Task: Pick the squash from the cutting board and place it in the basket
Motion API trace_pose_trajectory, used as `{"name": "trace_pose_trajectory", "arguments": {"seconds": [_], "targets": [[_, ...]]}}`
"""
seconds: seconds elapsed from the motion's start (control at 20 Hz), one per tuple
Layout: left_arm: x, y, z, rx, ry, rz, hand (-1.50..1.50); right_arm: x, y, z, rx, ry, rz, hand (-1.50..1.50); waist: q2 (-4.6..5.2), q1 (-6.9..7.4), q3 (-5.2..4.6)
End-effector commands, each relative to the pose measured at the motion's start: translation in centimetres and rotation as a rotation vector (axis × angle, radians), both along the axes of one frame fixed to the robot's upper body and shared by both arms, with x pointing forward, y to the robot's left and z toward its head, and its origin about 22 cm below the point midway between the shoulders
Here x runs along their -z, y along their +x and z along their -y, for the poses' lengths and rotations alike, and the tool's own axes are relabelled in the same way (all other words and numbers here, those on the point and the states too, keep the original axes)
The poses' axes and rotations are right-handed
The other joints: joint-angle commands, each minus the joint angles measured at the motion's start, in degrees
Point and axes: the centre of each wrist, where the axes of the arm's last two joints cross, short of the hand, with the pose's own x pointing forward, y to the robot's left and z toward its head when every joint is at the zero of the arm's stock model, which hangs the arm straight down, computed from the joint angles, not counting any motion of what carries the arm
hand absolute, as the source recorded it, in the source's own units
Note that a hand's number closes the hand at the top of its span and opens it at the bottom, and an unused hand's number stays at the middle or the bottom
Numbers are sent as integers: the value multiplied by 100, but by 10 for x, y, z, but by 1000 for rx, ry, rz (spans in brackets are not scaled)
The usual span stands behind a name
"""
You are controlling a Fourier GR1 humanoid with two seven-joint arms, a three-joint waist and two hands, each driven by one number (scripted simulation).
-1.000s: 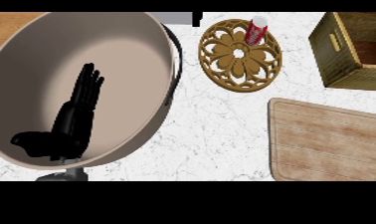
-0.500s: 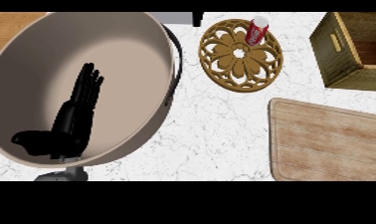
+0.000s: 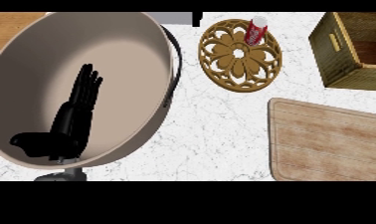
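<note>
The wooden cutting board (image 3: 325,141) lies at the lower right with nothing visible on its shown part. The woven basket (image 3: 339,51) stands at the upper right, partly cut off by the view's edge; what shows of its inside is bare. No squash appears anywhere in view. My left hand (image 3: 72,121) shows at the lower left, open with straight fingers pointing up, in front of a large beige bowl. My right hand is out of view.
A large beige bowl (image 3: 132,58) fills the left side. A round carved wooden trivet (image 3: 239,55) lies at top centre, with a small red-and-white can (image 3: 255,30) at its upper right edge. White marble counter (image 3: 213,133) lies between bowl and board.
</note>
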Motion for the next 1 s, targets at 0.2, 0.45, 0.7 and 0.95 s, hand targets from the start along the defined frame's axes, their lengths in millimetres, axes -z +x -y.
{"name": "trace_pose_trajectory", "arguments": {"seconds": [0.2,0.45,0.7,0.95], "targets": [[1,3,0,-13,-11,3,0,-37,-23,30,116,1,99,-150,-3,-16,-1],[-3,4,11,-8,-6,3,0,-55,-52,56,233,90,174,-150,13,-5,8],[3,-6,-16,2,-11,9,0,-90,-91,84,179,204,226,-150,-9,-30,3],[-19,17,3,1,3,25,0,-107,-116,98,110,248,223,-150,26,5,19]]}}
